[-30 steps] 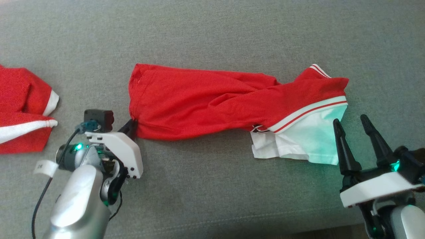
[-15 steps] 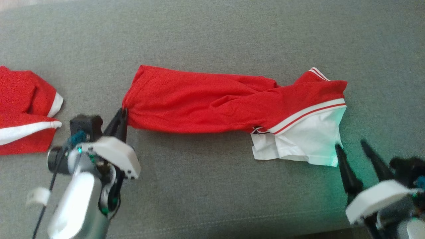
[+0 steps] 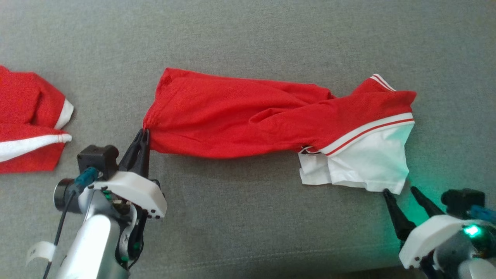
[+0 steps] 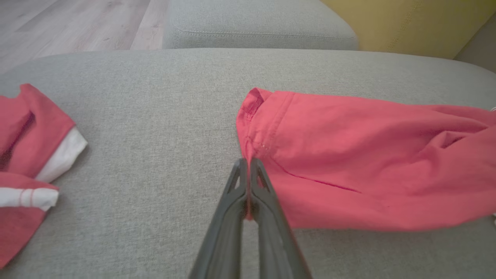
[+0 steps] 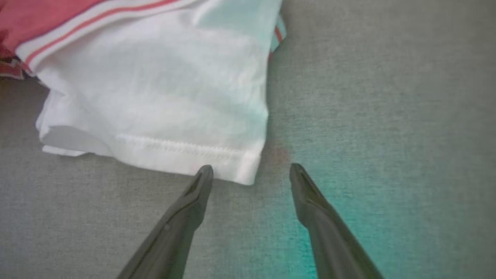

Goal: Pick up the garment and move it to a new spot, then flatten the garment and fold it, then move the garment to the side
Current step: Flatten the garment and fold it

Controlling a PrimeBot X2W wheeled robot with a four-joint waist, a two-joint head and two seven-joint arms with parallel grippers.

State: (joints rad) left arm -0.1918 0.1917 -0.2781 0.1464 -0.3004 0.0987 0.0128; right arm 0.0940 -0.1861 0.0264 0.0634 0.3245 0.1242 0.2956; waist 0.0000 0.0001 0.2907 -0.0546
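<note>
The garment point(image 3: 248, 116) is a red shirt with a white, red-striped end, bunched lengthwise across the grey cushion. My left gripper point(image 3: 142, 133) is shut on the garment's red left corner point(image 4: 248, 151), which bunches toward the pinched tips. My right gripper point(image 3: 401, 190) stands open with its tips at the white hem's lower right corner point(image 5: 248, 170). In the right wrist view that corner lies just ahead of the gap between the fingers, with the left fingertip point(image 5: 203, 174) at the hem's edge; no cloth is pinched there.
A second red and white garment point(image 3: 27, 124) lies at the far left of the cushion point(image 3: 248, 232). In the left wrist view, wooden floor point(image 4: 69, 23), another grey cushion point(image 4: 255, 23) and a yellow surface point(image 4: 407, 23) lie beyond.
My left gripper has lifted, pulling the garment's red corner into a point. My right gripper has pulled back from beside the white end to its lower corner. The camera shifted slightly.
</note>
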